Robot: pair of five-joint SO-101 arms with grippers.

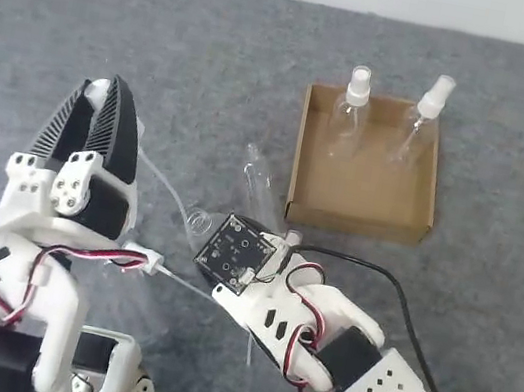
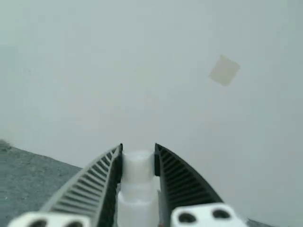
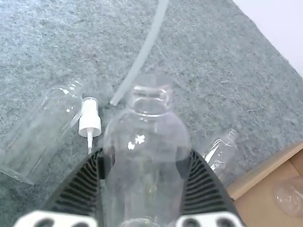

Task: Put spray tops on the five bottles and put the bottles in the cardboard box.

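- We judge the step in hand to be capping a third bottle. The left gripper [image 2: 138, 147] is clenched on a white spray top [image 2: 138, 165], held above the table, and its thin dip tube [image 1: 167, 185] trails down towards the right arm.
- The right gripper [image 3: 144, 158] grasps a clear bottle [image 3: 144, 137] round its body, low over the grey carpet [image 1: 168, 37], with the open neck pointing away from the wrist.
- To do this well, we would thread the tube's free end into the neck first. As far as we can tell, that end sits just beside the mouth, not inside it. Only then would we press the top down square.
- The bottle is smooth, see-through plastic with rounded shoulders. We expect it to flex or slip under a hard squeeze, so the grip should be steady.
- Two capped bottles [image 1: 351, 110] rest in the cardboard box [image 1: 357, 218], tops towards its far wall.
- Near the held bottle, a loose spray top [image 3: 89, 122] lies on the carpet beside an uncapped bottle [image 3: 42, 127]. Another open bottle [image 3: 220, 150] lies near the box.
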